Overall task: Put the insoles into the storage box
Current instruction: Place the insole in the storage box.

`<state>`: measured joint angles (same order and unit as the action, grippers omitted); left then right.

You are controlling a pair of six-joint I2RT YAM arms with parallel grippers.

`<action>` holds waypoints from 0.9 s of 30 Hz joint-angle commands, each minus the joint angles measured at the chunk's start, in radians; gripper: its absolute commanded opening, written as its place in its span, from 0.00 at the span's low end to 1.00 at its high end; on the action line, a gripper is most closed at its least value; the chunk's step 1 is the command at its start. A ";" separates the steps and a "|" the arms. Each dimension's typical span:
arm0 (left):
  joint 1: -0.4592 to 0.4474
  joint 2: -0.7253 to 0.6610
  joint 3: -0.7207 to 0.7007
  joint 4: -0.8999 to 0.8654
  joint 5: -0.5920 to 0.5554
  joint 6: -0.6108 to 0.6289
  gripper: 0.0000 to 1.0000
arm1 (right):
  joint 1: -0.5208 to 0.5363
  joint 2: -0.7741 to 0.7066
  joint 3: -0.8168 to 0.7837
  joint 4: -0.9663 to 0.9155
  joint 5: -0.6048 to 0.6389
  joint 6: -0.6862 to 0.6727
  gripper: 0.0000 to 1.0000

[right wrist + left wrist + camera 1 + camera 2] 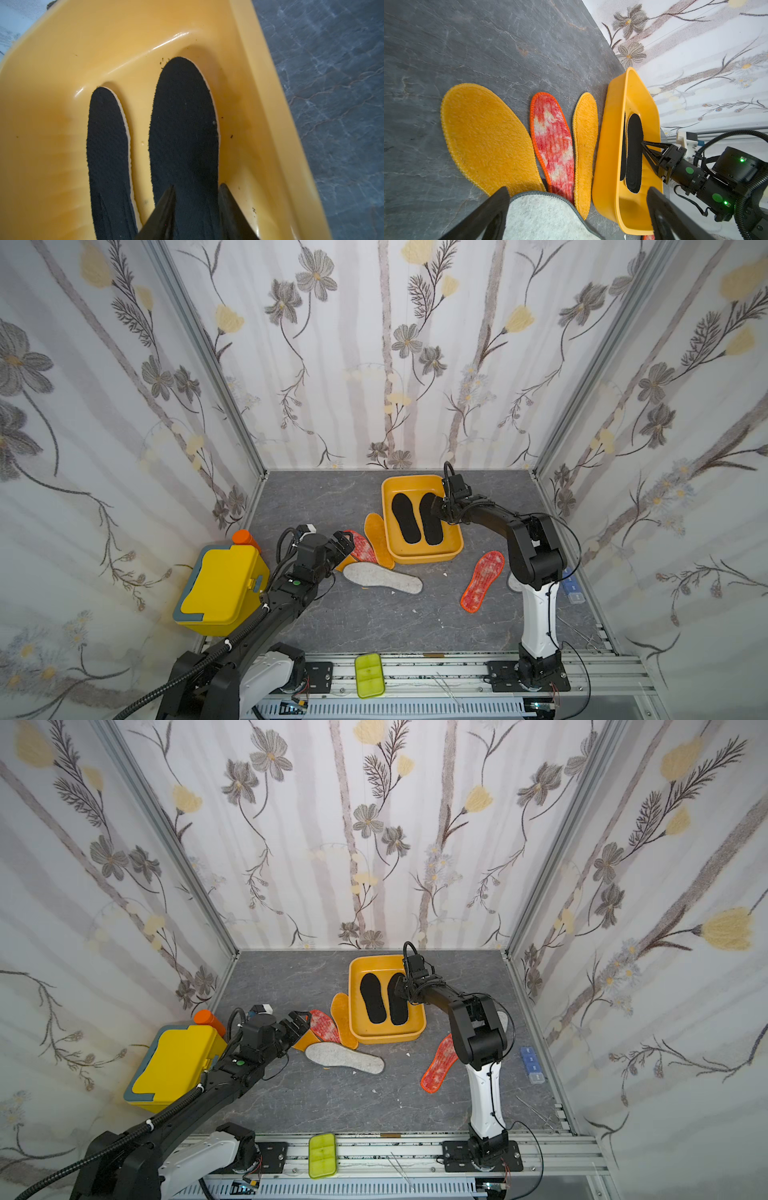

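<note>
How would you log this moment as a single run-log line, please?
storage box: two black insoles inside | right gripper: open over one | left gripper: open, near grey-white insole | other insoles on table

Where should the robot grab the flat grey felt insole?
Probably the rounded end nearest the open left gripper, from above: the grey felt insole lies flat, but that end overlaps the orange-yellow insole, leaving an edge to pinch.

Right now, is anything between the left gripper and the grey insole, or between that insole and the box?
Nothing covers the grey insole under the left gripper. A red insole and an orange insole lie flat beside the box; the right gripper sits inside it.
</note>
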<state>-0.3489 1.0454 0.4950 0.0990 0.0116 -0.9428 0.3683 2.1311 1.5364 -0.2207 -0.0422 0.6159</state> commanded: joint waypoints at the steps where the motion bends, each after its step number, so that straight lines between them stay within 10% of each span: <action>1: 0.000 0.002 0.002 0.006 -0.010 0.003 1.00 | 0.001 -0.003 0.010 0.004 0.005 -0.003 0.36; 27: 0.000 0.029 -0.002 0.017 0.010 -0.005 1.00 | -0.057 -0.331 -0.058 -0.095 -0.113 -0.209 0.55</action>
<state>-0.3489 1.0691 0.4950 0.0994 0.0124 -0.9432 0.3233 1.8519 1.5043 -0.2798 -0.1169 0.4999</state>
